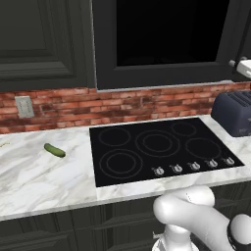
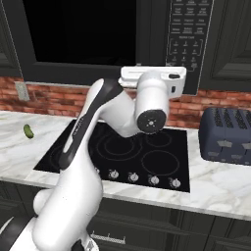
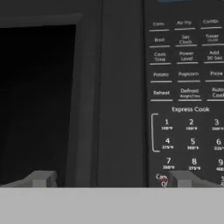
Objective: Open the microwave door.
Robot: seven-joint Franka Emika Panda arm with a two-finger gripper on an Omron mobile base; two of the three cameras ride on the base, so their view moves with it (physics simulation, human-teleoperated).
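black microwave door (image 3: 87, 100) shut; hand (image 3: 111, 178) open, straddling its rt edge.

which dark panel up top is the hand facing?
The microwave door, glass-windowed, beside the keypad; not the panelled cabinet door to its left. Hand faces its frame.

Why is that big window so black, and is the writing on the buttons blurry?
Left base view: the matte-black microwave door has a pure black glass window with no glare or reflection. Hand view: the white labels on the dark keypad panel look soft, the smallest print unreadable. Right base view: even light, faint shadows on the white marble counter.
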